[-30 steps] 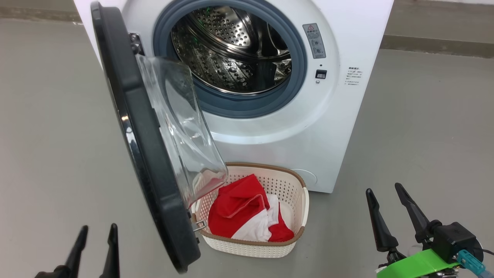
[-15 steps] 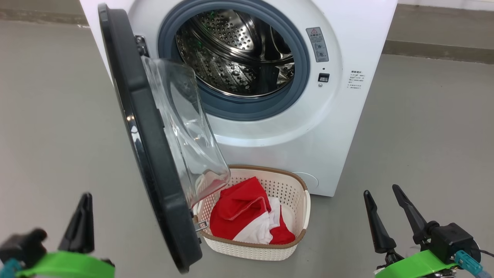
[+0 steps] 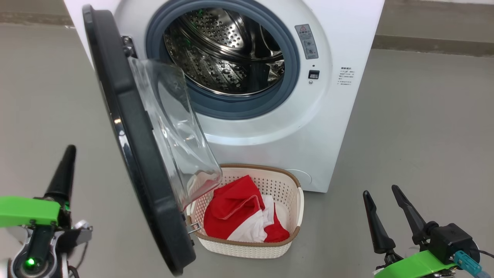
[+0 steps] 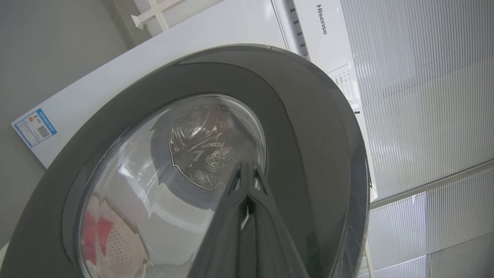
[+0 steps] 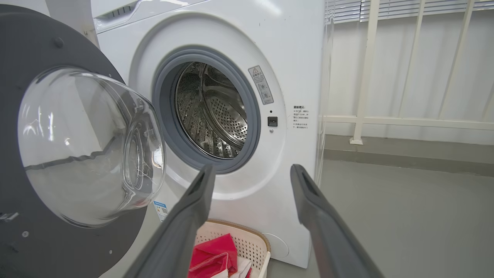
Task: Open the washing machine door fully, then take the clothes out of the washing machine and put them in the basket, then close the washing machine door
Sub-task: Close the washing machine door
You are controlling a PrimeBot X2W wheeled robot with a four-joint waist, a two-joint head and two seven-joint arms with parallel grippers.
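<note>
Grey floor holds the cream perforated basket of red clothes; steel drum seemingly empty, so the left gripper, fingers together, should push steadily on the outer face of the black-rimmed round door.

A smooth grey floor meets a darker skirting strip, and a cream railing stands before a pale wall.

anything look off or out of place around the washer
Nothing spilled or damaged. The clothes lie inside the basket, the drum looks empty. Only oddity: the washing machine door stands open, its glass bowl overlapping the basket's left end in the head view.
</note>
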